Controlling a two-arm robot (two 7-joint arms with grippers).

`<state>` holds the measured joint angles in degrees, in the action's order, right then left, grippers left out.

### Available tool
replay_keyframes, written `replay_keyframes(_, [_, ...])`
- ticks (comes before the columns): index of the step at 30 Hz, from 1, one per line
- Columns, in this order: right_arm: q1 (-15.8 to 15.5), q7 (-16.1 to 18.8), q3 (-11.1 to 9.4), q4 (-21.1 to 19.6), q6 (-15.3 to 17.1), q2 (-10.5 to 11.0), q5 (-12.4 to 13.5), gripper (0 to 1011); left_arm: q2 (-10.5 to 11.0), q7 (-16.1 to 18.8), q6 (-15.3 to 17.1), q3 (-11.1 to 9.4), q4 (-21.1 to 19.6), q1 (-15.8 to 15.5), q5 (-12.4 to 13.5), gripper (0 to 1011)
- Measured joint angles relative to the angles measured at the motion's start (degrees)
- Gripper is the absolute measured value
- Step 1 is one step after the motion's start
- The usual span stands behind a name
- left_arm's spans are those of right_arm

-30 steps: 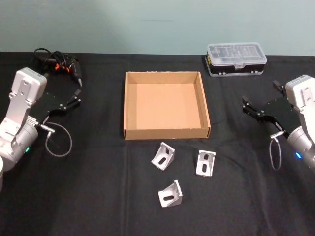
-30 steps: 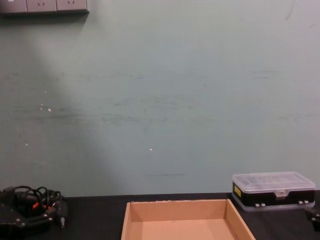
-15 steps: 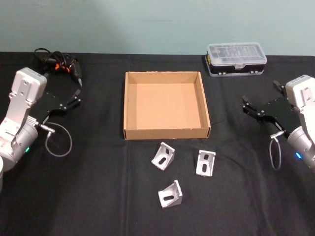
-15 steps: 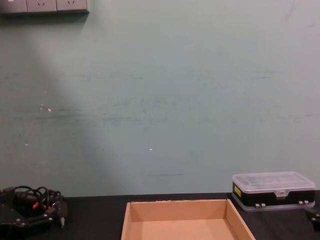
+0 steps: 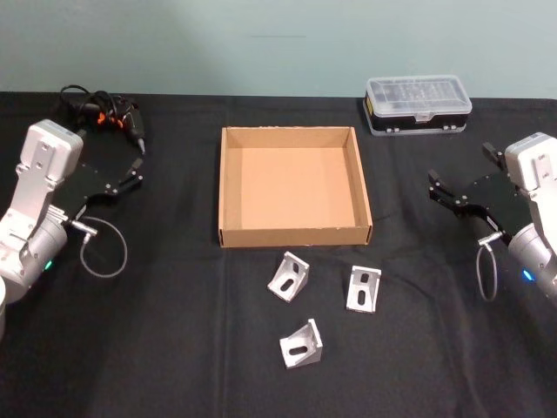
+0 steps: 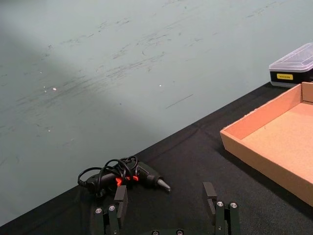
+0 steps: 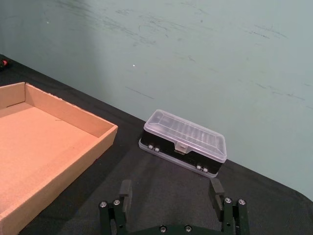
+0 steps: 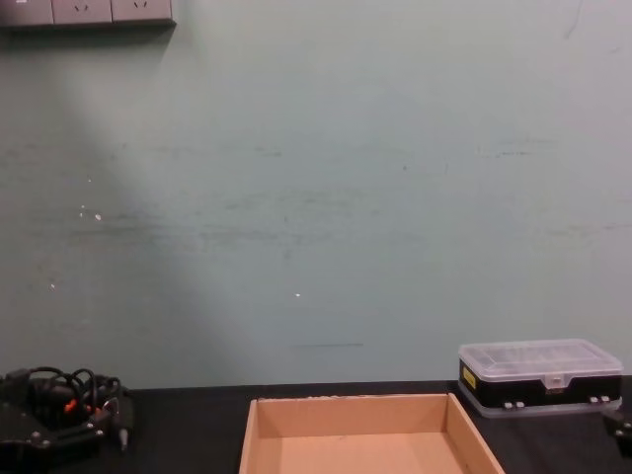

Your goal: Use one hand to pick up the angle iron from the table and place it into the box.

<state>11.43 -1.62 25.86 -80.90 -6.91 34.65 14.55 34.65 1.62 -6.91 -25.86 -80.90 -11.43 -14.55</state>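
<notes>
The black table [image 5: 174, 374] looks flat and hard, so I judge that an angle iron pinched off-centre could skid or tip over rather than lift. The box [image 5: 294, 235] is shallow. Even so, a piece carried low toward it could catch the front wall and shove the box, or end up perched on the rim.

Three angle irons lie just in front of the box. One [image 5: 288, 277] is nearest its front wall, one [image 5: 364, 288] is out from the box's right corner, and one [image 5: 301, 343] is farthest from the box. They sit near each other, so wide fingers coming down on one may knock a neighbour. Their slanted faces could also slip out of a grip.

The left gripper [image 6: 165, 196] hangs well to the left of the box and the right gripper [image 7: 170, 191] well to its right. Both are spread wide, empty and touching nothing.
</notes>
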Motion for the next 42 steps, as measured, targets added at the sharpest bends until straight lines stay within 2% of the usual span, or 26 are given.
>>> replay_keyframes(27, [0.0,0.1,-0.1,0.0,0.0,-0.1,0.0,1003,0.0,0.0,0.0,0.0,0.0,0.0,0.0,1000])
replay_keyframes(35, [-0.4,2.3,-2.1,-1.4,-0.1,-0.8,1.4,1003,0.0,0.0,0.0,0.0,0.0,0.0,0.0,1000])
replay_keyframes(42, [-0.9,6.5,-4.6,-5.2,1.1,0.6,4.5,1003,0.0,0.0,0.0,0.0,0.0,0.0,0.0,1000])
